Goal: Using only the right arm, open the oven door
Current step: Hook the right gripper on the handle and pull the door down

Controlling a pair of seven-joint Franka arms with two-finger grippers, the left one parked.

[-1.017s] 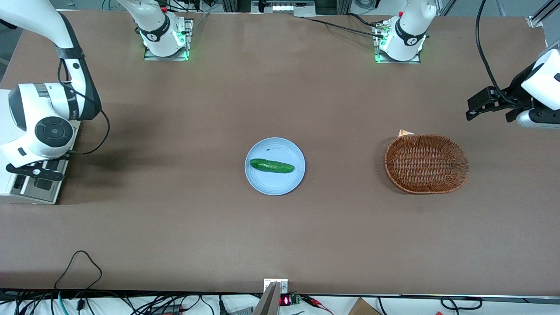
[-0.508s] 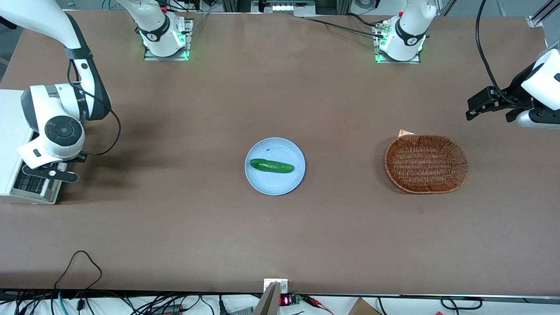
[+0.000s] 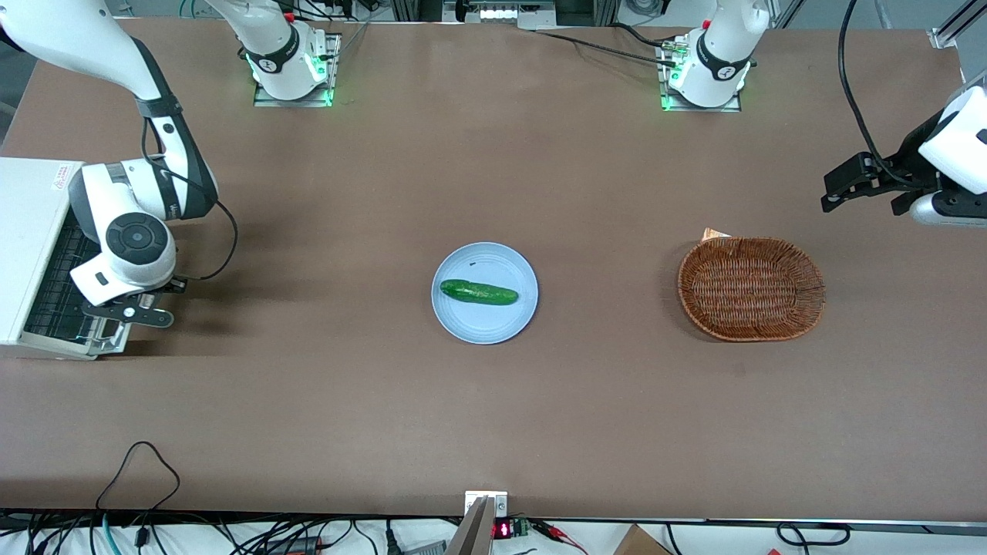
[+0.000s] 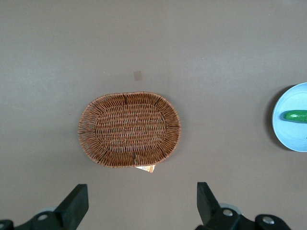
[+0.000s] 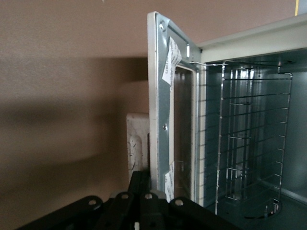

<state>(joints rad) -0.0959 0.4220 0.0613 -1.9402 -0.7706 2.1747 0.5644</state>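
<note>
Cream-white boxy toaster oven sits at the working arm's end of the brown table, opening facing table centre. Its silver-grey framed glass oven door is part open and tilted away from the body. The wrist cam sees past its edge to the wire rack inside.

Large white right arm is bent low in front of the oven, black two-finger gripper right at the door's free edge. That's where the bar handle should be, though I can't see the handle itself. Door edge runs straight into the gripper in the wrist cam. Clamped or released: can't tell from here.

My read: mid-swing, door not yet flat. Next move needs an arc about the hinge, not a straight pull, or the light oven may slide.

Blue round plate with green cucumber sits mid-table, and the brown wicker basket lies toward the parked arm's end. Both are well clear.
</note>
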